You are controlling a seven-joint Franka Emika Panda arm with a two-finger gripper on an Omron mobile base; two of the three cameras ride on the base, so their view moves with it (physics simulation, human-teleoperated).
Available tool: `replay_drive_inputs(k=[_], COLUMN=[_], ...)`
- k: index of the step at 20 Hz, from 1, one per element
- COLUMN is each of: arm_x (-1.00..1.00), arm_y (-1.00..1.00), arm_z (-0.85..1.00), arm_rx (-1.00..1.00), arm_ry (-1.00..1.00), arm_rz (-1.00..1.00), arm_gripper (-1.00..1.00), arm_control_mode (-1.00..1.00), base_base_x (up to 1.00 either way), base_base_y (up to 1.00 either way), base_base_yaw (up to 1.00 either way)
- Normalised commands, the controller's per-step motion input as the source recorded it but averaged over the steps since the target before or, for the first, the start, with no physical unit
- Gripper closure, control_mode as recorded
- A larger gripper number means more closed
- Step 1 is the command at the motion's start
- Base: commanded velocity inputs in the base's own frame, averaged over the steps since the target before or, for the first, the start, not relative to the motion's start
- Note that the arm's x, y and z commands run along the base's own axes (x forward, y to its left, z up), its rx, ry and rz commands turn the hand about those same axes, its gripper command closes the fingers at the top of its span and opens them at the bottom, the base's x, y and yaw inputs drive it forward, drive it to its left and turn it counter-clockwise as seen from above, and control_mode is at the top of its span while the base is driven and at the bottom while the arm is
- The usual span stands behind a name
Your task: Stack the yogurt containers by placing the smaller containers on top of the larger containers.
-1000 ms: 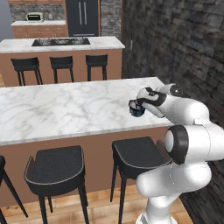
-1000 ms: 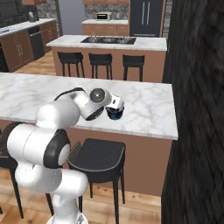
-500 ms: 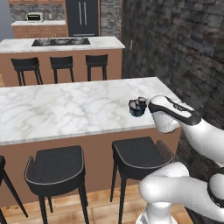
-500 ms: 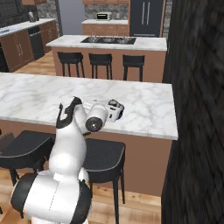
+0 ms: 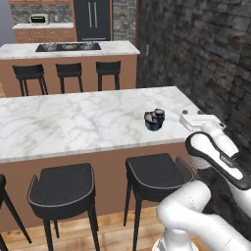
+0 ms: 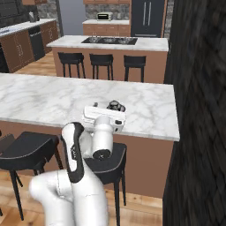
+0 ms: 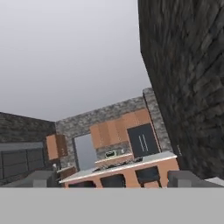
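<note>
My tool's point(image 5: 188, 117) jaw gap I cannot tell; swinging near could topple the tiny dark cups point(image 5: 157, 114), seemingly atop the squat blue-bodied tub point(image 5: 153, 123), off the marble desk point(image 5: 73, 122)

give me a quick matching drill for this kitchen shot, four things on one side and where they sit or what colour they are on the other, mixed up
Things:
1. larger container
2. smaller containers
3. stools
4. cooktop

Descriptions:
A. black, lined up under the near counter's edge
B. set into the far island's top
C. blue-bodied tub near the right end of the marble counter
D. tiny dark cups on top of the tub

Pairs: 1-C, 2-D, 3-A, 4-B
</note>
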Motion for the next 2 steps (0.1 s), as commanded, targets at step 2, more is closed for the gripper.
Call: replay_drive_inputs(k=[2], arm_x=[-0.81], arm_y=[-0.06], arm_z=[0.11], arm_rx=[0.0], arm_ry=[-0.28], arm_rz=[0.08], arm_gripper=[-1.0], arm_control_mode=[-1.0], base_base_x=[0.0], base_base_y=[0.0], base_base_yaw=[0.0])
